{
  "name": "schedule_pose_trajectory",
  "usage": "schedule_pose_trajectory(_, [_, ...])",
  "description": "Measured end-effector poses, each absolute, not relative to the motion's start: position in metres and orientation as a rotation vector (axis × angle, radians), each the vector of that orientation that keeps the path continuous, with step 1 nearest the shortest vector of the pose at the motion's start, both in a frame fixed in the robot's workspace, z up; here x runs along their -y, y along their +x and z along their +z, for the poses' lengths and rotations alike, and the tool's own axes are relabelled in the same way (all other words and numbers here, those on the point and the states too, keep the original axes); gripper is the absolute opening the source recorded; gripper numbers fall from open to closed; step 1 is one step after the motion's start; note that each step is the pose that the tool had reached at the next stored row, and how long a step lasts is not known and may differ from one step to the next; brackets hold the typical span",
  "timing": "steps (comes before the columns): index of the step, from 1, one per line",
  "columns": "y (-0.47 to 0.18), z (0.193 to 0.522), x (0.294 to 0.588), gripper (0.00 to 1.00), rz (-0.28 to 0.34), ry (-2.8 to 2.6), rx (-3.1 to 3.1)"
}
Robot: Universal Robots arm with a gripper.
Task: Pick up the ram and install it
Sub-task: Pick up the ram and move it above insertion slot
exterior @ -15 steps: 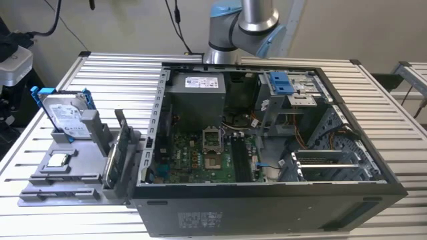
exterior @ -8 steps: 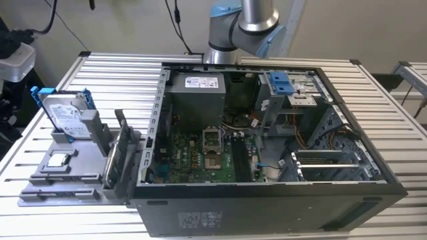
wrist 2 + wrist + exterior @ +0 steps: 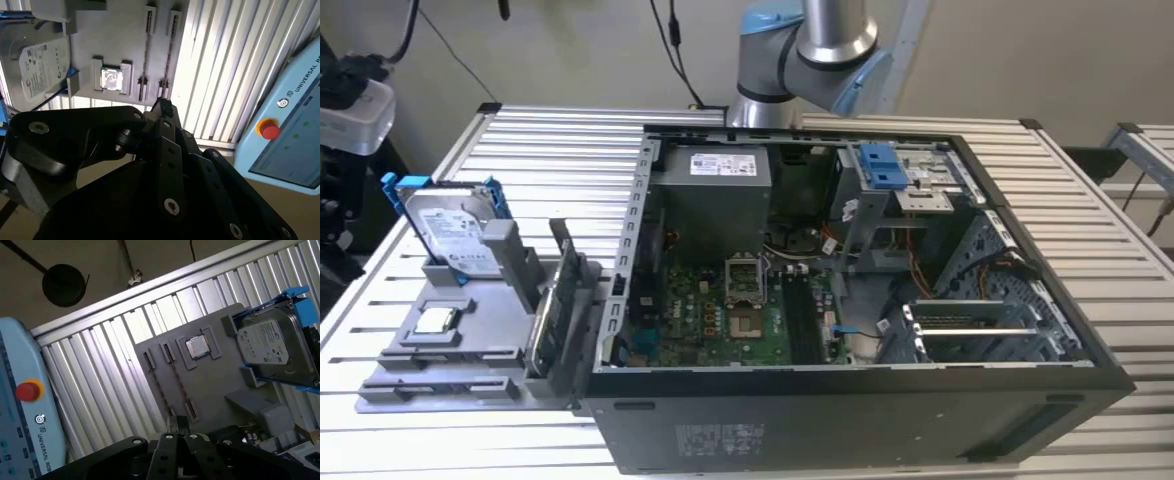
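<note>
1. The step in hand looks like the approach to the pick. In the first wrist view the hand [image 3: 178, 424] hangs above the grey fixture [image 3: 215, 387], pads drawn narrow with nothing between them.
2. The ram [image 3: 180, 385] stands edge-on in a narrow slot of that fixture, just beside the processor chip [image 3: 197, 346], and is not yet lifted.
3. In the exterior view the fixture lies at 8 o'clock, the open computer case [image 3: 854, 415] is at centre, and the arm [image 3: 807, 45] is at 12 o'clock.
4. A grasp would call for the pads to widen, straddle the thin top edge and descend square to the slot.
5. Room is tight toward the case, where an upright card [image 3: 550, 318] stands. The slatted counter [image 3: 560, 130] lies open at 9 o'clock.
</note>
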State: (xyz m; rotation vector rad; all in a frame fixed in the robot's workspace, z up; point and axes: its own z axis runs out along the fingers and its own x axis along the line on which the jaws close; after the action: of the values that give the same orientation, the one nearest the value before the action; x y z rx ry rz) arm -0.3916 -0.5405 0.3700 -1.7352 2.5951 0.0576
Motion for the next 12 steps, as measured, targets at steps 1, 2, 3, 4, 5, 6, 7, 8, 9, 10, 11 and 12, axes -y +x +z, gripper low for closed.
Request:
schedule_pose_trajectory(1, [-0.3916,0.3699,0.5405,0.11,0.058,-1.745,-2.589])
schedule_pose_trajectory(2, [-0.3916,0.37,0.5405,0.11,0.058,-1.755,-2.583])
schedule_pose_trajectory(3, [-0.3916,0.37,0.5405,0.11,0.058,-1.766,-2.575])
schedule_pose_trajectory(4, [-0.3916,0.37,0.5405,0.11,0.058,-1.778,-2.567])
schedule_pose_trajectory(5, [-0.3916,0.37,0.5405,0.11,0.058,-1.791,-2.558])
schedule_pose_trajectory(6, [-0.3916,0.37,0.5405,0.11,0.058,-1.804,-2.549])
schedule_pose_trajectory(7, [-0.3916,0.37,0.5405,0.11,0.058,-1.816,-2.541])
schedule_pose_trajectory(8, [-0.3916,0.37,0.5405,0.11,0.058,-1.826,-2.534])
schedule_pose_trajectory(9, [-0.3916,0.3699,0.5405,0.11,0.058,-1.836,-2.527])
schedule_pose_trajectory(10, [-0.3916,0.3699,0.5405,0.11,0.058,-1.846,-2.52])
schedule_pose_trajectory(11, [-0.3916,0.37,0.5405,0.11,0.058,-1.856,-2.513])
schedule_pose_trajectory(12, [-0.3916,0.37,0.5405,0.11,0.058,-1.866,-2.506])
